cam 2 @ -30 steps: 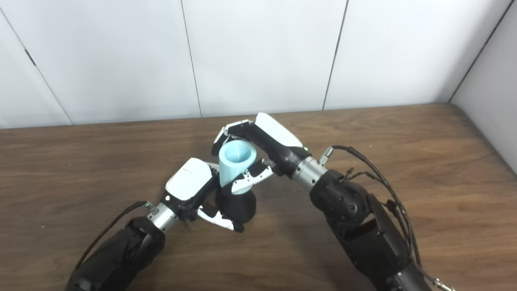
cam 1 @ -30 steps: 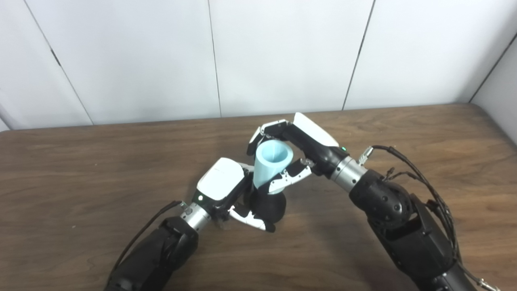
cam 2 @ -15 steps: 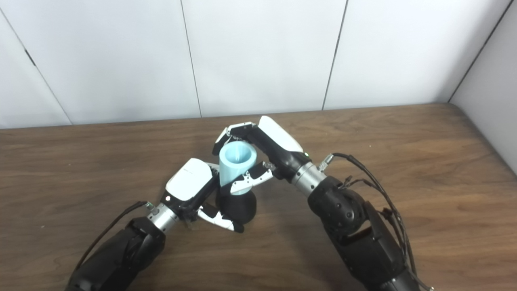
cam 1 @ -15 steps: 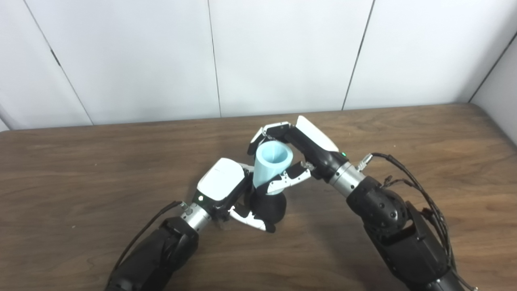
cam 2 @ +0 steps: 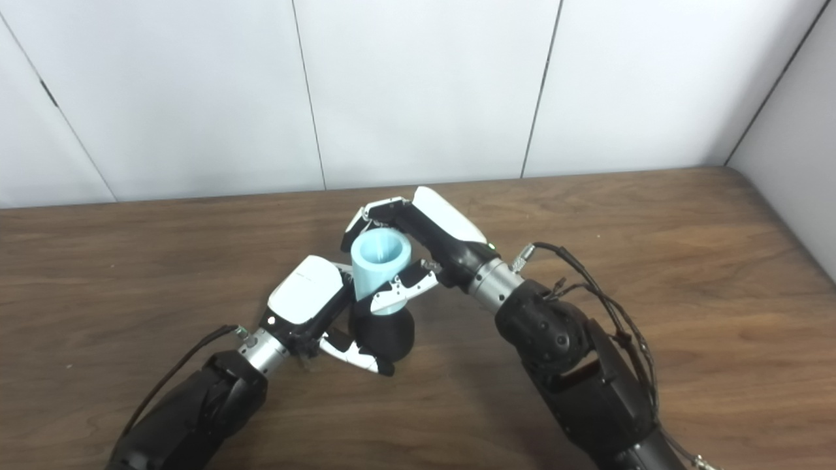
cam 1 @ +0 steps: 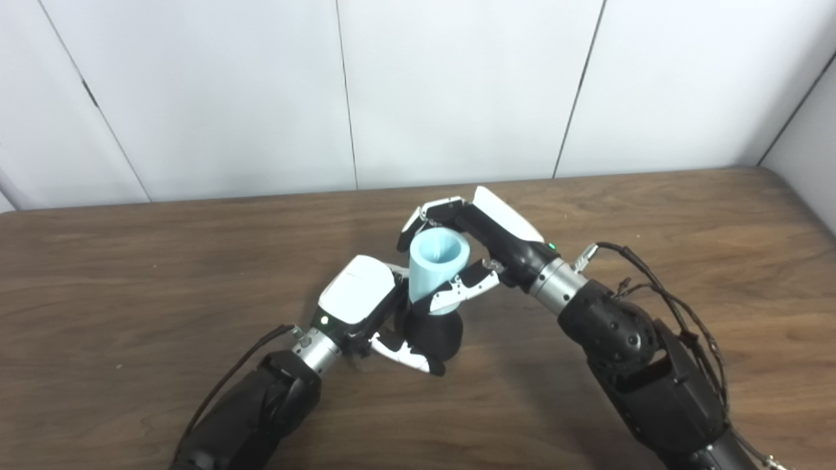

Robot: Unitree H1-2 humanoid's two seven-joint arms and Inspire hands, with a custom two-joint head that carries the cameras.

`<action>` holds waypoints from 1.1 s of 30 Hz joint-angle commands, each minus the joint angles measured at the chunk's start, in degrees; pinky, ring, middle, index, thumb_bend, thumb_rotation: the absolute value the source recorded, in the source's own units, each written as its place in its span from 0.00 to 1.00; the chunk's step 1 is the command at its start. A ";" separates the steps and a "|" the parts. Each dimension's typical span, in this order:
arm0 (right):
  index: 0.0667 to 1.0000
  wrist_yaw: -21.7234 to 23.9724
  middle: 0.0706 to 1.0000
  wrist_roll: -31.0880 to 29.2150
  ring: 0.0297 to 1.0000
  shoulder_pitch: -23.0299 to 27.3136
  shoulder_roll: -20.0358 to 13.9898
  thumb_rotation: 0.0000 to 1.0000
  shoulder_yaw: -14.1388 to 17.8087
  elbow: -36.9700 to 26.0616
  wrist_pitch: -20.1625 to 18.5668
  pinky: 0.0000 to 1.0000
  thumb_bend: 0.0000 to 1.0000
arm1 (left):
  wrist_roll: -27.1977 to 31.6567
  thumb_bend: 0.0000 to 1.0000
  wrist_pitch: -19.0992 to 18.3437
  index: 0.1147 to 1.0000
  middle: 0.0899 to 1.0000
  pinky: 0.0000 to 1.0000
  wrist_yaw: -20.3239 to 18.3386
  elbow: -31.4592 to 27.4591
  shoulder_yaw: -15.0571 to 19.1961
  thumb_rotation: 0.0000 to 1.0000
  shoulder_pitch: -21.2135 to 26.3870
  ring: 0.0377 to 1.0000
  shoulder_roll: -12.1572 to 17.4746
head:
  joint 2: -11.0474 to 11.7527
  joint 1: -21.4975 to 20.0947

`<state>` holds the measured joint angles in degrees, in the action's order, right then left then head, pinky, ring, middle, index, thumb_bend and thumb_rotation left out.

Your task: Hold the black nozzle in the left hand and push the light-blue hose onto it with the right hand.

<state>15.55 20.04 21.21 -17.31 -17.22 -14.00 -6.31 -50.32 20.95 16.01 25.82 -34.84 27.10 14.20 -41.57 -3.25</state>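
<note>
Near the table middle: both my hands meet over the brown wooden table [cam 1: 130, 261].
Left hand [cam 1: 358, 299]: it comes in from 7 o'clock, fingers closed around the black nozzle [cam 1: 434, 334], which sits low, close to the table surface.
Right hand [cam 1: 483, 228]: it comes in from 4 o'clock, fingers and thumb clamped on the light-blue hose [cam 1: 434, 266].
Hose position: at 12 o'clock from the nozzle, nearly upright, open end facing up, lower end touching the nozzle top.
How deep the hose sits: I cannot tell, my fingers hide the joint.
Behind: a white panel wall [cam 1: 457, 85].
</note>
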 commanded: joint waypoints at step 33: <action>0.98 0.34 0.88 -1.46 0.68 -7.52 4.62 0.10 8.68 -12.92 -13.51 0.53 0.86 | -0.91 0.50 -1.15 0.44 0.41 0.34 -3.67 4.04 -1.98 0.00 -4.24 0.40 -0.29 | -0.02 -0.41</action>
<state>16.71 19.31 12.44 -11.86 -9.69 -24.85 -20.13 -50.24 20.89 15.76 26.15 -34.70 27.27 13.90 -41.57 -3.60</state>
